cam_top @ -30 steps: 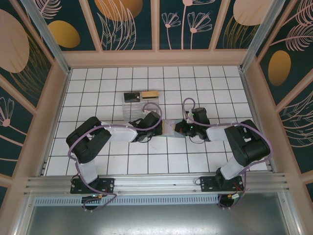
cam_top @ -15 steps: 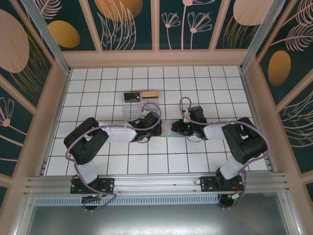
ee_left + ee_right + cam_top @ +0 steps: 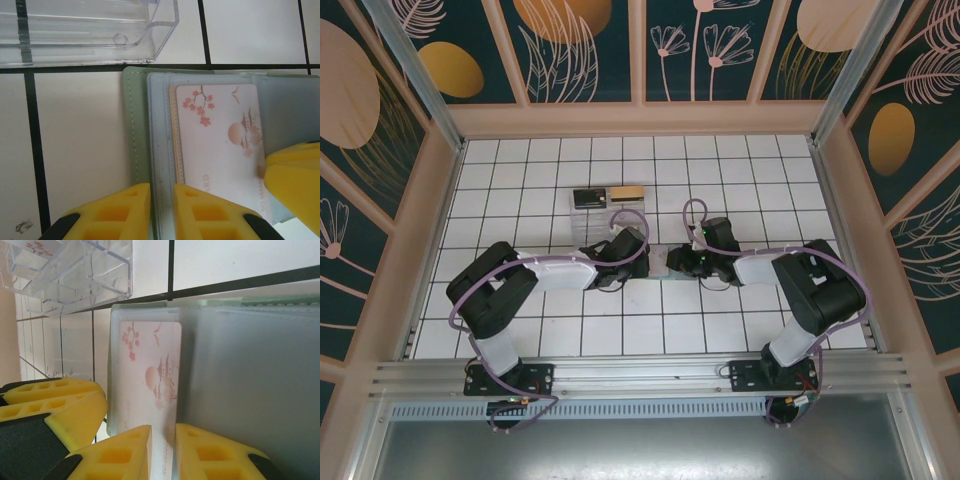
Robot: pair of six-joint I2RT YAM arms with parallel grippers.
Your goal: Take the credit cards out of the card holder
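The grey-green card holder (image 3: 658,263) lies open on the tiles between both grippers. In the left wrist view its green edge (image 3: 134,125) and clear pockets show a pale credit card (image 3: 220,145) printed with pink blossoms, with a tan-gold card edge beside it. My left gripper (image 3: 161,212) is part open over the holder's pocket edge; it sits left of the holder (image 3: 640,257) in the top view. My right gripper (image 3: 163,455) is part open at the near end of the blossom credit card (image 3: 150,375), right of the holder (image 3: 674,262). The other arm's yellow fingers (image 3: 55,407) sit close by.
A clear plastic box (image 3: 590,218) stands just behind the left gripper, near the holder's far edge (image 3: 85,30). A dark card (image 3: 590,197) and a tan-gold card (image 3: 626,192) lie at its back. White tiled floor stretches on all sides, walled in by wooden frames.
My right gripper has slid slightly left at the holder. The left gripper has stayed on the holder's left side.
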